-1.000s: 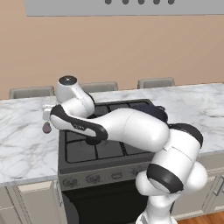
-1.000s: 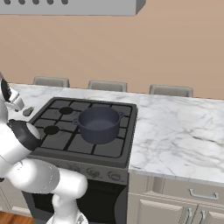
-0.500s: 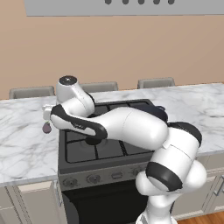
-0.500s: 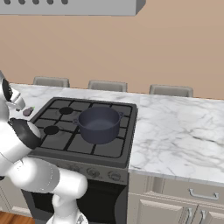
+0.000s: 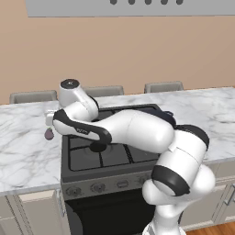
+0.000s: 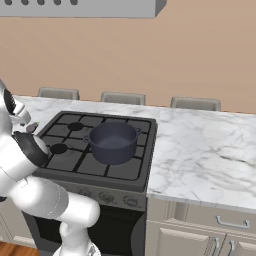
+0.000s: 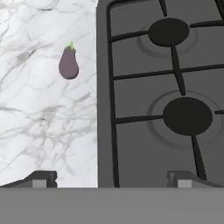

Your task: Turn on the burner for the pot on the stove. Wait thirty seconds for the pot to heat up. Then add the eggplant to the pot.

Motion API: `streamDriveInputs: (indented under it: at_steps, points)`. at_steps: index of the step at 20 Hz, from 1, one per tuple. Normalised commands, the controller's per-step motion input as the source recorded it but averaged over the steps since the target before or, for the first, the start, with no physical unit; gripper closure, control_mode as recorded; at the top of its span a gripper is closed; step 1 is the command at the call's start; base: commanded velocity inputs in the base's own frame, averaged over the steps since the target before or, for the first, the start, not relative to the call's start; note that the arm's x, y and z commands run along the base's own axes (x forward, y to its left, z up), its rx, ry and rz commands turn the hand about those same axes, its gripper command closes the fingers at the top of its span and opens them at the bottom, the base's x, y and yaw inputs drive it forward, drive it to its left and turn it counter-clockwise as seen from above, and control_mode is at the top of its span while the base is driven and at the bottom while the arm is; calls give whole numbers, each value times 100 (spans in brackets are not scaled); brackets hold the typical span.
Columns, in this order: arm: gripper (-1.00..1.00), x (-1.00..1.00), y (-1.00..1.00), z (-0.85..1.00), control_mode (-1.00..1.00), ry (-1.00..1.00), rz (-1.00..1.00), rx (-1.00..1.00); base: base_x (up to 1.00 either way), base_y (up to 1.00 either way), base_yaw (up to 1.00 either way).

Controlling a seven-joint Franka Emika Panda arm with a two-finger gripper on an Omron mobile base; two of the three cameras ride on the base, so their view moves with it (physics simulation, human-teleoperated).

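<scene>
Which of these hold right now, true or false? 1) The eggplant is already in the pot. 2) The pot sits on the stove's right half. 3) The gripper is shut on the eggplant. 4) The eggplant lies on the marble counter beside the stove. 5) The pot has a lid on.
1) False: the eggplant lies outside the pot.
2) True: it stands on the right grates of the stove.
3) False: the gripper hangs open above it, fingertips wide apart.
4) True: it rests on the marble counter, apart from the stove's edge.
5) False: the pot is open-topped and looks empty.
</scene>
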Motion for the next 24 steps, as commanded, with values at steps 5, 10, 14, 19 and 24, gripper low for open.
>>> streamDriveInputs:
  at_steps: [5,10,14,19,24]
  points:
    - [-100,7,7,-8,-100,0,1,-3,0,0,0]
    - [-100,19,13,-10,-100,0,3,0,0,0,0]
    - [-100,25,11,-16,-100,0,5,0,0,0,0]
    - [-100,12,2,-9,-100,0,3,-3,0,0,0]
    - [-100,6,6,-2,-100,0,0,-6,0,0,0]
